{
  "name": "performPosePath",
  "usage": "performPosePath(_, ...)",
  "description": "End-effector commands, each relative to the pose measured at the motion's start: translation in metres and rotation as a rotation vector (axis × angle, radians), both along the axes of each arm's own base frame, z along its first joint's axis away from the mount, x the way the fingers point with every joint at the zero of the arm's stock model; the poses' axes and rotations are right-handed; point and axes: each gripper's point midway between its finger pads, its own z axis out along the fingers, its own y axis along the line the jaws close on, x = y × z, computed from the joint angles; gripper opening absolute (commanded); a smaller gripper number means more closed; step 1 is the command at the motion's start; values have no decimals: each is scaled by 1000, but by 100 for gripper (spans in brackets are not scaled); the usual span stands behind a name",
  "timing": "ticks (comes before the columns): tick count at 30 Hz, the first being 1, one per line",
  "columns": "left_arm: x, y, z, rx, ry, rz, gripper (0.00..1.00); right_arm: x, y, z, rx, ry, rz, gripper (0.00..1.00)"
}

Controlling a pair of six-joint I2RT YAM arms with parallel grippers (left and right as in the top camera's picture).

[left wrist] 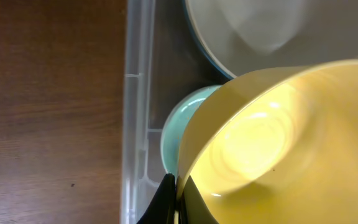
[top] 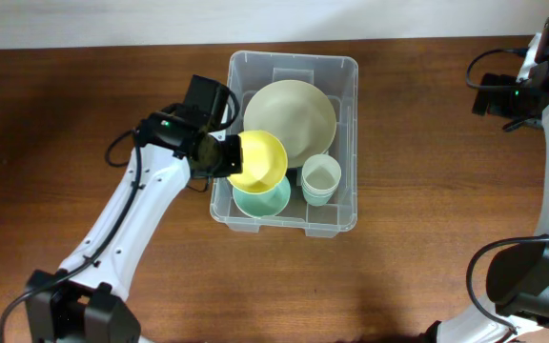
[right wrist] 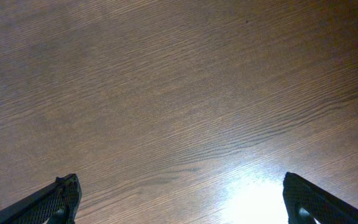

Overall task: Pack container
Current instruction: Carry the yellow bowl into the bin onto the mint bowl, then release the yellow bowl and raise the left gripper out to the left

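Dark brown wood-grain table point(top: 65, 143), with a pale strip of wall along its far edge. Item one: large clear rectangular plastic container point(top: 349, 69), open-topped, standing at mid-table toward the far edge. Inside it: a wide cream-coloured round bowl point(top: 289, 112) filling the far half; a mint-green round bowl point(top: 267, 202) in the near left corner; a pale green cup point(top: 320, 179), seemingly nested in a second one, in the near right corner, just beside the mint-green bowl. Item two: a bright yellow round bowl point(top: 260, 157), tilted, over the container's left side, overlapping the mint-green bowl and the cream bowl's edge; whether it touches either I cannot tell from where I stand. Item three: left gripper point(top: 225, 155), clenched on the yellow bowl's rim, a black finger point(left wrist: 164, 204) showing against that rim in the wrist view. Item four: right gripper point(right wrist: 182, 199), jaws spread wide with nothing between them, hanging over bare wood at the table's far right, well apart from the container.
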Motion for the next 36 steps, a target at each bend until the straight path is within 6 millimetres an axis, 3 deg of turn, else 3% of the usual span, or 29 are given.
performPosePath(1,-7,-9,-1,-18,19,-41,0,0,-1,11,1,-31,-12,99)
performPosePath(13,-21,-9,-6,3,72,-56,1,0,-1,11,1,-30,-12,99)
performPosePath(16,-22,-9,-6,3,73,-56,16,0,-1,11,1,-31,-12,99)
performPosePath(17,-22,-9,-6,3,73,-56,31,0,-1,11,1,-31,-12,99)
performPosePath(18,-21,-9,-6,3,72,-56,55,0,-1,11,1,-30,-12,99)
performPosePath(19,-21,-9,-5,2,70,-56,68,0,-1,11,1,-31,-12,99)
performPosePath(20,-21,-9,-5,2,69,-56,74,0,-1,11,1,-30,-12,99)
performPosePath(25,-11,-2,-3,34,30,-36,75,0,-1,11,1,-31,-12,99)
performPosePath(30,28,37,19,110,-108,89,75,0,-1,11,1,-31,-12,99)
performPosePath(36,74,115,55,96,-258,313,74,0,-1,11,1,-31,-12,99)
